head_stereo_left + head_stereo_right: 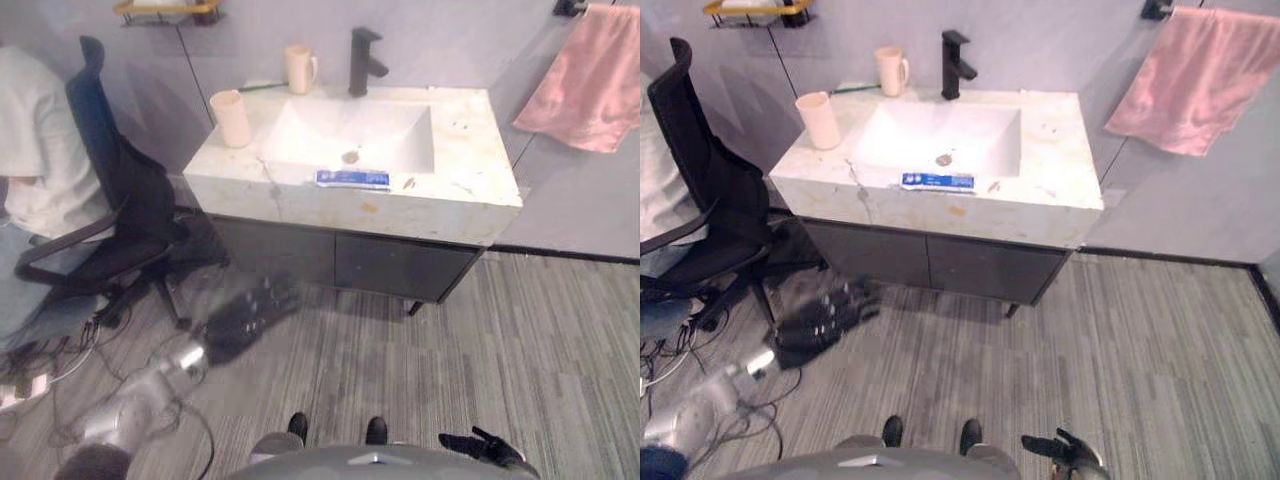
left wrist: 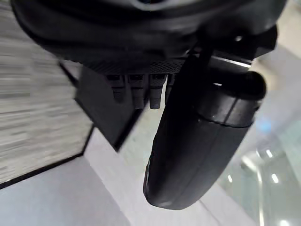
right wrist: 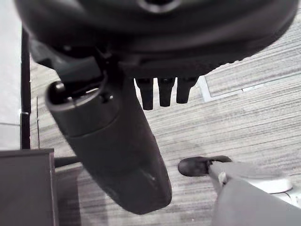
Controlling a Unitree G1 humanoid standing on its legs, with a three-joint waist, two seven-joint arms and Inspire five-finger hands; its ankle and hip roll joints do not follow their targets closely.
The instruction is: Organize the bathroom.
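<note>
Left hand (image 1: 245, 318), fingers relaxed and empty, is raised toward the vanity (image 1: 440, 205) (toothpaste tube (image 1: 352, 179) lies at the basin's edge); right hand (image 1: 482, 445) hangs low, fingers loose.

We count 2 cups on the vanity top: one (image 1: 231, 118) at the left edge, one w/ handle (image 1: 300, 69) at the back by the faucet. 1 black faucet (image 1: 363, 62). 1 toothpaste tube (image 1: 352, 179) on the front rim. 1 toothbrush (image 1: 262, 87) behind. 1 pink towel (image 1: 591, 82) on the wall. 1 wall shelf (image 1: 166, 10). 1 office chair (image 1: 112, 215). 2 cabinet doors (image 1: 340, 262) below.
</note>
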